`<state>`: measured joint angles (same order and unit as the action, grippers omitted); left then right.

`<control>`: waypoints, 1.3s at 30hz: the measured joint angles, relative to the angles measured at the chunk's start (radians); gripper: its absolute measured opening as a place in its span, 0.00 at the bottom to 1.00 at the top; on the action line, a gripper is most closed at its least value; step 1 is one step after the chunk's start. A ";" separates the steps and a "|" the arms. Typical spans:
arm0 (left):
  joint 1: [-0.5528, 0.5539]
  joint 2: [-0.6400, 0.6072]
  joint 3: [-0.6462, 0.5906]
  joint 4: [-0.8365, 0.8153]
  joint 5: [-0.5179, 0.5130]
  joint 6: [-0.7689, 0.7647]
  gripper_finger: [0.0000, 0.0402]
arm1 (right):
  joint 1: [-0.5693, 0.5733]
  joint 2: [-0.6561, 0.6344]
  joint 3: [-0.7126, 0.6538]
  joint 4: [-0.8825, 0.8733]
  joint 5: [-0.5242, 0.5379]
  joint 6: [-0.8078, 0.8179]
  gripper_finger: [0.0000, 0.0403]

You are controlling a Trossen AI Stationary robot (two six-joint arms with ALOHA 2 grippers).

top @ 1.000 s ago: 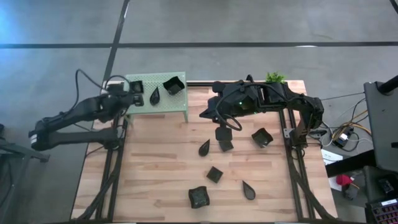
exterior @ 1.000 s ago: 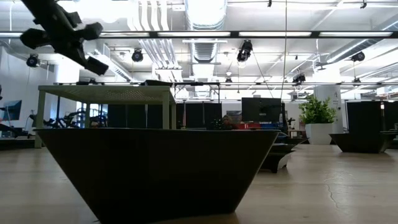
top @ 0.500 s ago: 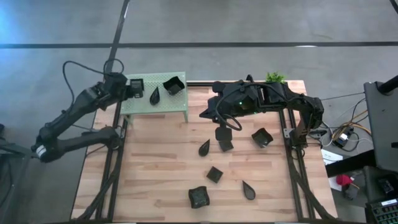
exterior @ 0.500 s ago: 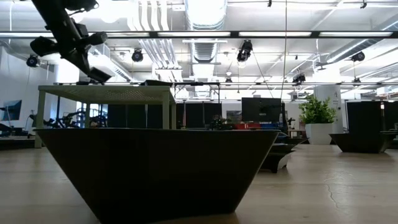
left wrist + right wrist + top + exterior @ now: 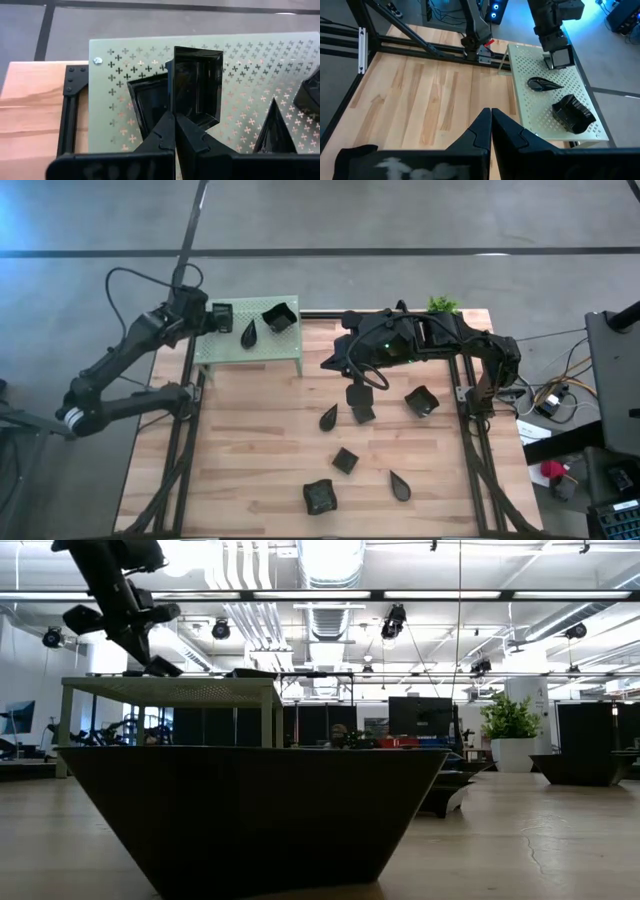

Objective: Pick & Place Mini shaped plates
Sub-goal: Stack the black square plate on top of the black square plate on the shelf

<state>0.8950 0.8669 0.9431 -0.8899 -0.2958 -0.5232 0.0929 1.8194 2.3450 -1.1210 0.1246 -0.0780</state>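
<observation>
My left gripper (image 5: 175,125) is shut on a small black square plate (image 5: 196,87) over the left end of the green stand (image 5: 262,348). A second square plate (image 5: 147,102) lies on the stand right under it. A leaf plate (image 5: 249,333) and another square plate (image 5: 279,316) also rest there. Several more black plates lie on the wooden table, among them a square one (image 5: 422,401) and a leaf one (image 5: 328,417). My right gripper (image 5: 490,120) hangs shut above the table's far middle, touching nothing. My left gripper pinches one side wall (image 5: 170,97) of the square plate between its two fingers. It comes slanting down from the table's left side. The plate is tilted with its hollow facing the wrist camera, low over the stand's top (image 5: 170,685). Whether it touches the plate beneath, I cannot tell.
A small green plant (image 5: 442,304) stands at the table's far right corner. A black plate (image 5: 250,810) fills the foreground of the low view. Bare wood lies on the table's left half (image 5: 250,450). The stand's near edge (image 5: 250,360) is above the table.
My left gripper, still shut on the square plate, has swung toward the table's far edge along the stand's left end. It has come down closer to the stand's top, over the square plate lying there. The right arm has kept still.
</observation>
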 joint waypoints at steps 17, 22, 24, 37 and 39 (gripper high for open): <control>0.010 0.019 0.009 -0.023 0.008 -0.029 0.00 | 0.000 0.000 0.000 0.000 0.000 0.000 0.02; 0.014 0.025 0.006 -0.018 0.008 -0.029 0.00 | 0.000 0.000 0.000 0.000 0.000 0.000 0.02; 0.014 0.025 0.006 -0.018 0.008 -0.029 0.00 | 0.000 0.000 0.000 0.000 0.000 0.000 0.02; 0.014 0.026 0.003 -0.023 0.008 -0.031 0.00 | 0.000 0.000 0.000 0.000 0.000 0.000 0.02; 0.014 0.026 0.003 -0.023 0.007 -0.036 0.00 | 0.000 0.000 0.000 0.000 0.000 0.000 0.02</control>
<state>0.9085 0.8925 0.9459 -0.9127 -0.2888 -0.5589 0.0930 1.8194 2.3451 -1.1213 0.1249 -0.0784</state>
